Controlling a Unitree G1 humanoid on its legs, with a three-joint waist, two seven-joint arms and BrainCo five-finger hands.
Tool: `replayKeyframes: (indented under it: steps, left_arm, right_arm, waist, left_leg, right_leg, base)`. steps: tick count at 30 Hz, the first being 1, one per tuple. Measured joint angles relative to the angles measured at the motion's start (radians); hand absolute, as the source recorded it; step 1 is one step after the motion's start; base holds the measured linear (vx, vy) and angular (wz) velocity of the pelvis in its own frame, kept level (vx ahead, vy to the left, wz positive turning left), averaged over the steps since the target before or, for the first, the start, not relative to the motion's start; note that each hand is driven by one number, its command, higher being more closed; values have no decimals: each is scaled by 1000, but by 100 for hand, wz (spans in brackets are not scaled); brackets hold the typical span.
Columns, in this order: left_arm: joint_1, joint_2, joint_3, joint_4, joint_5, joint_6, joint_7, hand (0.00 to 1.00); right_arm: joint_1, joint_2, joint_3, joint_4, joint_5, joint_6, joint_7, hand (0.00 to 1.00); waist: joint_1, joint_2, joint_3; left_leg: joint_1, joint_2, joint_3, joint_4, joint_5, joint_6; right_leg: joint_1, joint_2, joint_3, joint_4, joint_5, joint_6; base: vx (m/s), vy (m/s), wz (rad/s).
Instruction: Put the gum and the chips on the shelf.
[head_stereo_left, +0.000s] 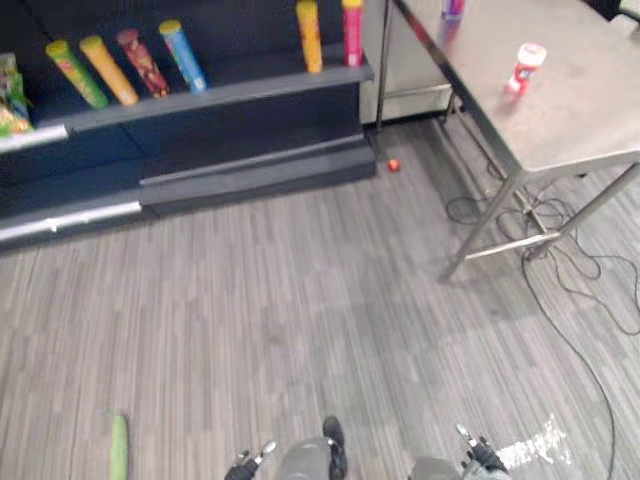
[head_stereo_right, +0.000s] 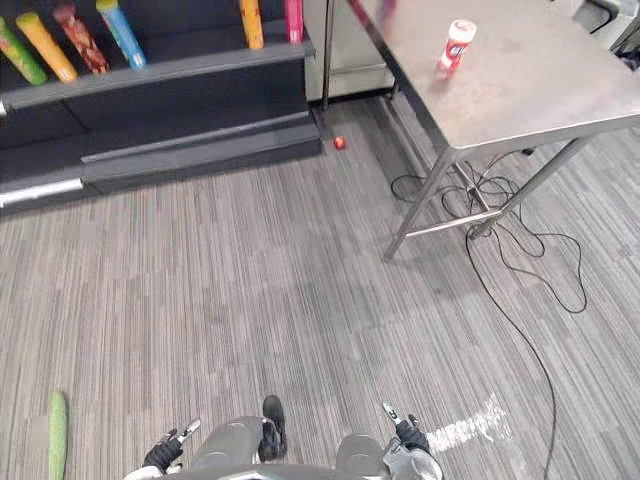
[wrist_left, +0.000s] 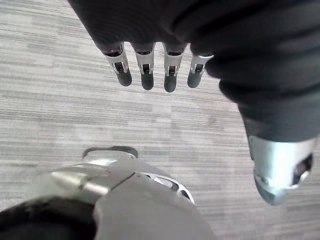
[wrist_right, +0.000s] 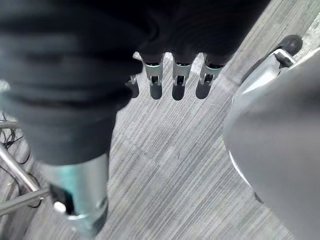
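My left robot hand (wrist_left: 146, 65) and right robot hand (wrist_right: 176, 75) both hang low, fingers straight and nothing in them, with the floor beneath. Just out to the left of my left robot hand a green cucumber (head_stereo_left: 119, 447) lies on the floor; it is not the chips. The gum (head_stereo_left: 526, 67), a small red-and-white canister, stands far ahead and to the right of my right robot hand on the desk (head_stereo_left: 580, 120). The shelf (head_stereo_left: 230, 92), with its row of tubes (head_stereo_left: 183, 55), is far ahead of my left. I judge the walk the main risk: a step could catch the green cucumber and roll it away, and a hasty reach could tip the light gum on the smooth desk so it rolls off. The wrist views settle that my fingers are empty, which the eye views leave too small to read. The left eye view takes in green packets (head_stereo_left: 10, 95) at the shelf's end that the right eye view crops.
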Motion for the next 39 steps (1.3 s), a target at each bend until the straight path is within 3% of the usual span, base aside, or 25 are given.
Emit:
replayKeyframes:
  steps: [1,2,3,4,6,8,9,10,11,12,16,17,18,20,22,23,26,27,30,33,34,36,37,38,39]
  left_arm:
    - [12,-1,-25,-2,1,6,-5,0]
    - [9,5,-26,1,1,6,-7,0]
    - [5,0,-25,6,2,6,-6,0]
    - [2,-3,-21,29,4,6,-9,0]
    - [-1,-7,-7,38,4,7,-12,0]
    - [-4,-14,24,37,7,7,-18,0]
    - [-3,-17,34,37,8,7,-18,0]
    - [2,-23,52,37,13,7,-18,0]
    - [6,-40,90,38,24,8,-19,0]
    - [-1,-61,126,40,30,10,-26,0]
    - [-14,-88,163,27,31,7,-38,0]
    - [-22,-91,171,21,30,8,-38,0]
    - [-21,-96,182,14,29,7,-38,0]
    - [-17,-104,198,-8,22,7,-38,0]
    - [-19,-103,200,-15,19,7,-38,0]
    - [-19,-104,199,-15,19,6,-38,0]
    - [-21,-113,209,-28,-22,4,-37,0]
    - [-18,-117,217,-45,-30,4,-37,0]
    - [-22,-121,212,-60,-56,-4,-39,0]
    - [-30,-120,194,-65,-59,-19,-41,0]
    - [-32,-120,189,-63,-59,-19,-38,0]
    - [-29,-121,190,-64,-60,-24,-38,0]
    - [-31,-117,189,-63,-60,-25,-41,0]
    - [-32,-110,189,-64,-60,-26,-41,0]
    - [-33,-95,183,-62,-58,-26,-40,0]
  right_arm:
    - [22,-11,-7,-19,19,-1,-1,0]
    - [25,-10,-7,-22,32,-1,-1,0]
    - [25,-13,12,-30,42,-1,1,0]
    - [21,-22,34,-39,49,-4,1,0]
    - [20,-27,51,-44,53,-6,1,0]
    - [27,-26,51,-48,64,-6,0,0]
    - [29,-25,50,-48,69,-6,0,0]
    - [38,-26,48,-48,70,-5,1,0]
    - [42,-25,35,-48,69,-5,2,0]
    - [34,-32,18,-53,68,-5,4,0]
    - [28,-30,0,-56,67,-3,12,0]
    - [35,-29,-6,-56,67,-2,13,0]
    - [45,-28,-14,-56,66,1,13,0]
    - [50,-29,-18,-56,66,1,15,0]
    - [50,-25,-22,-57,62,1,19,0]
    - [49,-25,-29,-56,60,2,19,0]
    - [59,-16,-68,-46,53,3,12,0]
    - [61,-15,-70,-37,52,3,9,0]
    - [52,-6,-87,-35,52,3,0,0]
    - [51,-2,-86,-37,52,2,-3,0]
    - [51,-2,-83,-42,49,2,-4,0]
    - [60,-7,-61,-54,47,2,-4,0]
    - [55,-12,-50,-53,44,2,-3,0]
    - [50,-5,-50,-49,38,2,-2,0]
    - [42,12,-50,-26,34,2,1,0]
  waist:
    - [-25,8,-7]
    - [-27,7,-5]
    - [-25,5,4]
    - [-28,27,6]
    - [-31,31,7]
    - [-30,31,8]
    - [-30,31,8]
    - [-31,31,7]
    - [-33,40,4]
    - [-27,77,9]
    - [-32,88,8]
    - [-33,87,9]
    - [-29,85,9]
    - [-26,88,5]
    - [-25,82,4]
    - [-25,80,5]
    - [-24,84,6]
    - [-23,81,7]
    - [-19,80,7]
    - [-19,74,8]
    - [-19,74,8]
    - [-16,79,5]
    - [-5,69,-4]
    - [2,63,-16]
    - [-3,27,-37]
  left_leg:
    - [93,-11,-12,-50,-84,-5]
    - [122,-16,-16,-61,-90,-6]
    - [167,-7,-16,-79,-103,-10]
    - [198,17,-20,-91,-114,-18]
    - [227,46,-32,-116,-119,-29]
    - [285,78,-73,-164,-125,-83]
    - [299,83,-85,-171,-131,-97]
    - [321,92,-96,-178,-145,-120]
    - [358,113,-121,-196,-157,-141]
    - [367,148,-140,-204,-135,-175]
    - [371,183,-172,-161,-1,-214]
    - [368,189,-199,-121,21,-238]
    - [361,194,-224,-55,33,-245]
    - [290,205,-262,139,72,-298]
    - [199,208,-271,331,231,-342]
    - [176,214,-262,384,246,-346]
    - [68,244,-159,590,90,-307]
    - [33,249,-120,603,29,-260]
    - [-59,251,-64,481,-45,-199]
    - [-105,211,-70,154,-39,-164]
    - [-104,192,-98,20,-6,-162]
    - [-101,186,-145,-94,53,-183]
    - [-100,168,-138,-70,118,-179]
    - [-102,152,-131,-54,110,-173]
    - [-116,126,-108,-24,63,-158]
  right_leg:
    - [-78,-48,-67,210,151,-32]
    - [-110,-53,-75,279,40,-45]
    - [-180,-47,-114,314,-146,-73]
    - [-242,-14,-170,243,-225,-73]
    - [-297,26,-210,48,-236,-64]
    - [-318,49,-206,-347,-154,-12]
    - [-314,47,-201,-427,-125,-11]
    - [-308,50,-186,-510,-39,-3]
    - [-285,71,-174,-515,90,-10]
    - [-294,92,-199,-455,45,-42]
    - [-276,91,-248,-340,-65,-81]
    - [-245,88,-264,-340,-93,-82]
    - [-205,87,-272,-341,-130,-83]
    - [-153,88,-282,-340,-185,-88]
    - [-106,89,-284,-362,-210,-101]
    - [-93,90,-283,-375,-212,-105]
    - [5,98,-279,-446,-218,-114]
    - [47,98,-280,-476,-218,-114]
    - [100,92,-278,-523,-215,-96]
    - [129,49,-266,-535,-247,-54]
    - [142,29,-256,-536,-263,-30]
    - [151,16,-218,-535,-288,6]
    - [152,0,-167,-547,-299,8]
    - [154,-8,-138,-563,-299,7]
    - [158,-15,-68,-571,-291,5]
  base:
    - [252,45,15]
    - [296,-18,8]
    - [246,-81,0]
    - [243,-74,0]
    - [270,-101,28]
    - [426,-193,56]
    - [490,-249,55]
    - [566,-275,52]
    - [686,-294,51]
    - [583,-233,37]
    - [450,-213,31]
    - [467,-238,53]
    - [427,-217,45]
    - [288,-152,19]
    - [222,-138,-6]
    - [222,-119,-6]
    - [218,-67,-1]
    - [189,18,-3]
    - [167,91,-9]
    - [195,256,-4]
    - [194,254,-7]
    - [317,410,-42]
    - [342,417,-76]
    - [380,371,-73]
    - [390,278,-31]
